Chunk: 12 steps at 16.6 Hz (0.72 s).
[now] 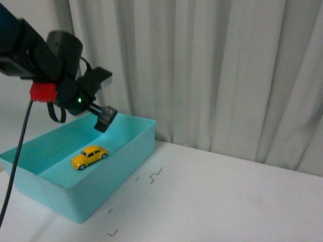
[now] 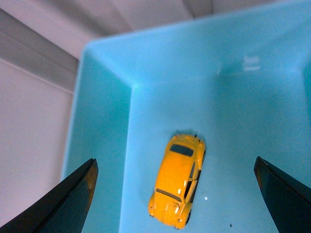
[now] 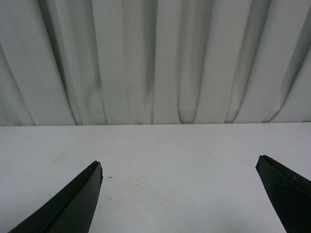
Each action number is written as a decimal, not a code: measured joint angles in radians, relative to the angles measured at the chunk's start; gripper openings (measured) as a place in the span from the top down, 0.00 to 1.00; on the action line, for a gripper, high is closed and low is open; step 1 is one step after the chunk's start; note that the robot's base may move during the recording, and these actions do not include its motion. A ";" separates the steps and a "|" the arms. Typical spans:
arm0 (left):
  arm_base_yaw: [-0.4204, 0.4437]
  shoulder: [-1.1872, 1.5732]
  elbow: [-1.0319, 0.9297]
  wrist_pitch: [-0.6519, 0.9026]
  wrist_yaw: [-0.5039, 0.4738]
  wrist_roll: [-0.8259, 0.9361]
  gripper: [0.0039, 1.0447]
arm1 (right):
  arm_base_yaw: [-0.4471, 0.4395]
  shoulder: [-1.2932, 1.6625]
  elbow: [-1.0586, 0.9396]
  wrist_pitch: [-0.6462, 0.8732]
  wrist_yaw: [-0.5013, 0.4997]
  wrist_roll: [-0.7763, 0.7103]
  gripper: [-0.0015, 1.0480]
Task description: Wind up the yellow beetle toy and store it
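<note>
Left wrist view: yellow beetle toy [image 2: 178,186] lies in the teal bin [image 2: 102,145] directly below the wide-open left gripper [image 2: 175,194] — long axis running roughly up-down in the view, between the fingers, untouched.

Bin walls [image 1: 118,174] round beetle [image 1: 89,157]

The left arm [image 1: 40,55] reaches in from the upper left, its gripper [image 1: 105,120] angled downward with jaws spread wide and empty; the right gripper [image 3: 180,204] likewise gapes.

Glossy yellow beetle toy [image 1: 89,157] in turquoise bin [image 1: 121,174], white table [image 1: 227,196]
</note>
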 joint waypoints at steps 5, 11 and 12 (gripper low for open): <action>0.013 -0.361 -0.317 0.425 0.273 -0.183 0.21 | 0.000 0.000 0.000 0.001 0.001 0.000 0.06; -0.119 -0.755 -0.882 0.789 0.265 -0.428 0.81 | 0.000 0.000 0.000 0.000 0.000 0.000 0.06; -0.135 -0.789 -0.936 0.793 0.240 -0.434 0.92 | 0.000 0.000 0.000 0.000 0.000 0.000 0.06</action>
